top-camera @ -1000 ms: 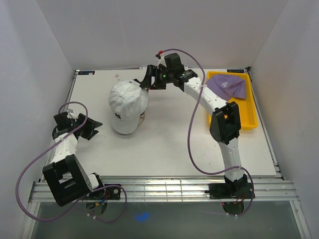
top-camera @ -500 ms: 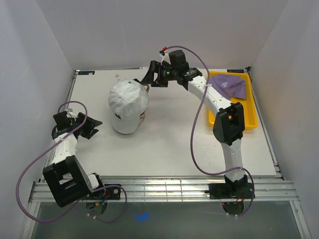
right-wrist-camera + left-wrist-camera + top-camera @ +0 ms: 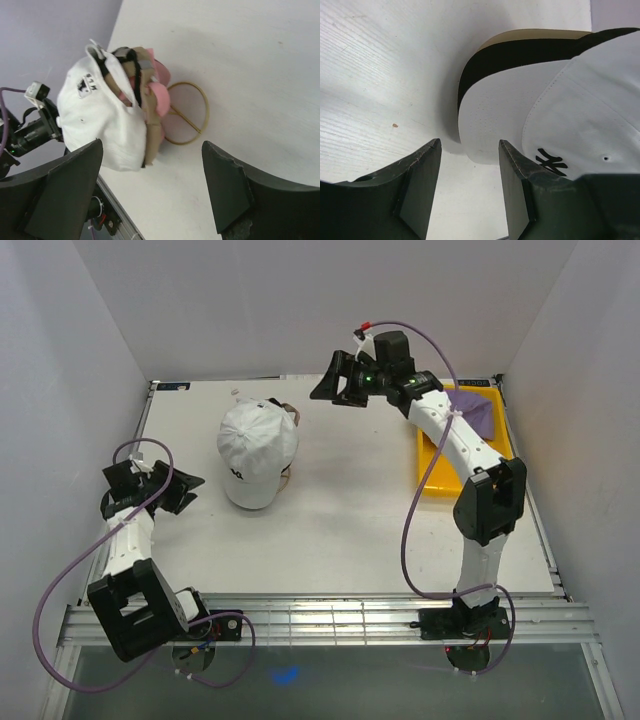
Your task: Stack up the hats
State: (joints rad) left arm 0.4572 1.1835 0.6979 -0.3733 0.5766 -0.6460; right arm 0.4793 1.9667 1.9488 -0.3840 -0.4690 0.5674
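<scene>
Your right claw has pulled back from the white hat and now sits off at about 2 o'clock from it, near the back of the desk. Its fingers are spread wide and it holds nothing. Your left claw has hardly moved. Its fingers are partly apart with nothing between them, and it points at the white hat from about 8 o'clock without touching it. The white hat sits on top of the others at 10 o'clock on the desk. Under it you can see a black brim, a tan brim and bits of a pink hat. The purple hat lies in the yellow tray at 2 o'clock, partly behind the right arm.
</scene>
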